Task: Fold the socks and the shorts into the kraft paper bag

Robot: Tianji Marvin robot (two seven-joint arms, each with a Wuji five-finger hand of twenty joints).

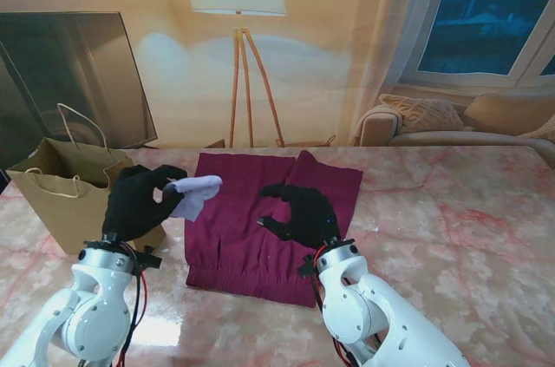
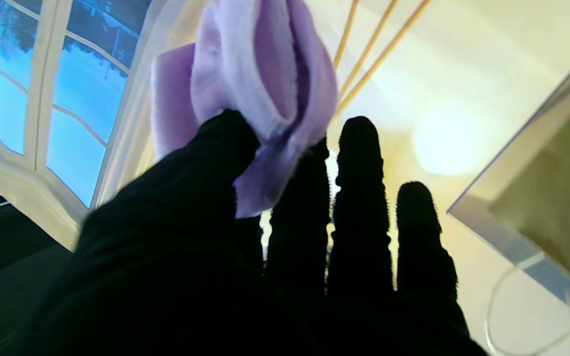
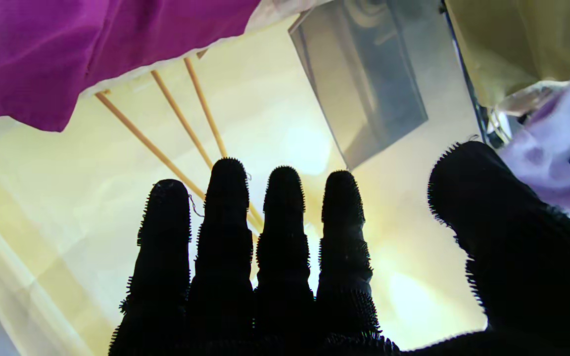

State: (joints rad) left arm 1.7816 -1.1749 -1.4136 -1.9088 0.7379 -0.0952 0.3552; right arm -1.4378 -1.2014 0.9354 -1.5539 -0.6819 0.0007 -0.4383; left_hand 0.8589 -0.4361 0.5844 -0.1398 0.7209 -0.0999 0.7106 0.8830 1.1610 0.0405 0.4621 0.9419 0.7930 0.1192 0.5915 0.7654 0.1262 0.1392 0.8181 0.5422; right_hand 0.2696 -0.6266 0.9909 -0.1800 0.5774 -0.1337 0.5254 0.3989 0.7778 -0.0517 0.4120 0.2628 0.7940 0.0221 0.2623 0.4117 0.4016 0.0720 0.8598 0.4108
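Observation:
My left hand (image 1: 139,200) is shut on a folded lilac sock (image 1: 196,194), held in the air between the kraft paper bag (image 1: 61,198) and the maroon shorts (image 1: 247,237). In the left wrist view the thumb pinches the sock (image 2: 260,89) against the fingers (image 2: 359,198). The bag stands open at the table's left. The shorts lie flat in the middle of the table. My right hand (image 1: 301,213) hovers open over the shorts, with its fingers (image 3: 225,237) spread and nothing in it. The shorts' edge (image 3: 67,54) and the sock (image 3: 552,158) also show in the right wrist view.
The pink marble table (image 1: 451,228) stretches to the right of the shorts. Behind it stand a floor lamp (image 1: 238,3), a dark screen (image 1: 78,81) and a sofa (image 1: 451,120) under a window.

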